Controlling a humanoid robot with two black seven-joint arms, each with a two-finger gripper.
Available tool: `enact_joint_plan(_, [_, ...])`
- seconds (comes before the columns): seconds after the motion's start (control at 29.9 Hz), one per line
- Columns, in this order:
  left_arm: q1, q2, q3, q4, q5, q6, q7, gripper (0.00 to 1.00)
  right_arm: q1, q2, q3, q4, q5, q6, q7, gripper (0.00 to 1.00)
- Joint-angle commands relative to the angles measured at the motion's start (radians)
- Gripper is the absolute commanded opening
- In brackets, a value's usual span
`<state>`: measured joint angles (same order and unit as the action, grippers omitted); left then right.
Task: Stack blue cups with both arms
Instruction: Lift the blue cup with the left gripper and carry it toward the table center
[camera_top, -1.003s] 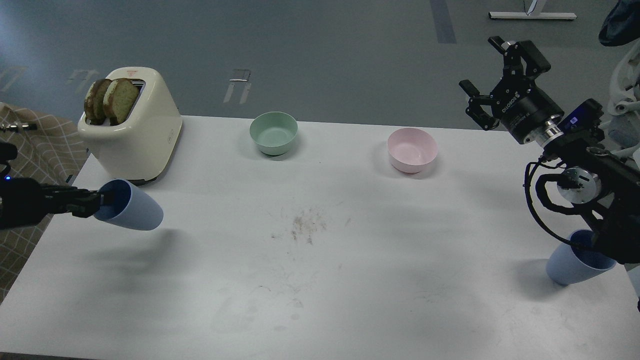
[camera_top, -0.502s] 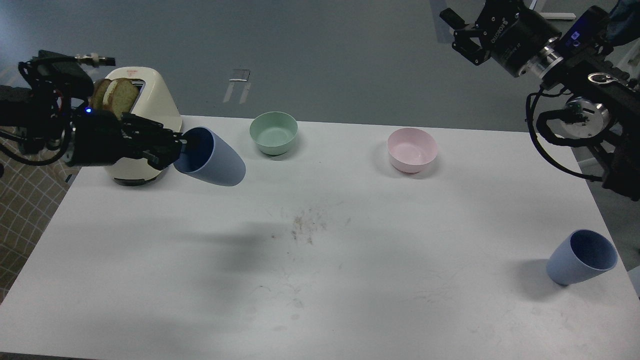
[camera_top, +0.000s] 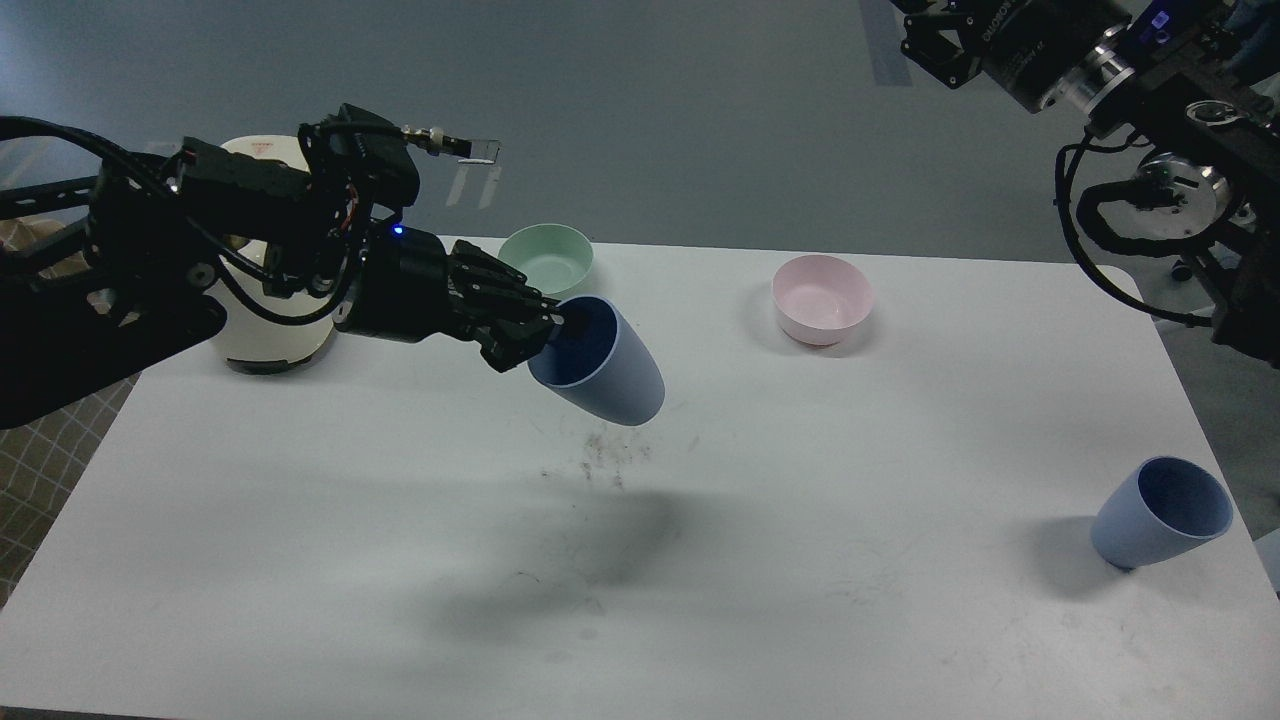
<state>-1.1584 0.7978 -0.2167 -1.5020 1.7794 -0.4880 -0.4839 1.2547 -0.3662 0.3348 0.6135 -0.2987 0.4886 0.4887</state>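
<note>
My left gripper (camera_top: 553, 328) is shut on the rim of one blue cup (camera_top: 605, 365). It holds the cup tilted in the air above the middle of the white table (camera_top: 330, 560), mouth towards the arm. The second blue cup (camera_top: 1160, 522) stands upright near the table's right edge, with nothing touching it. My right gripper (camera_top: 925, 30) is high at the top right, far above that cup. Its fingers are cut off by the top of the view, so I cannot tell how they stand.
A mint-green bowl (camera_top: 545, 256) sits at the back, just behind the left gripper. A pink bowl (camera_top: 822, 298) sits back right of centre. A cream toaster (camera_top: 268, 345) is mostly hidden behind the left arm. Dark smudges (camera_top: 610, 455) mark the table's middle.
My left arm has swung right and forward with its blue cup, from the table's left edge to above the middle. My right arm has risen off the right cup towards the top edge.
</note>
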Motion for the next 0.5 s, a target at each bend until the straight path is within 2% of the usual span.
enact_joint_plan(0.0, [-0.007, -0.093, 0.002, 0.028, 0.043, -0.001, 0.014, 0.0, 0.018, 0.006, -0.002, -0.003, 0.0, 0.0, 0.0, 1.0])
enact_joint_plan(0.1, [-0.009, -0.181, 0.003, 0.072, 0.06, -0.001, 0.036, 0.0, 0.037, 0.016, -0.003, -0.009, 0.0, 0.0, 0.0, 1.0])
enact_joint_plan(0.3, [-0.035, -0.305, 0.034, 0.155, 0.083, -0.001, 0.039, 0.0, 0.057, 0.03, -0.034, -0.012, 0.0, 0.0, 0.0, 1.0])
enact_joint_plan(0.47, [-0.104, -0.434, 0.135, 0.261, 0.089, -0.001, 0.045, 0.0, 0.058, 0.039, -0.036, -0.015, 0.0, 0.0, 0.0, 1.0])
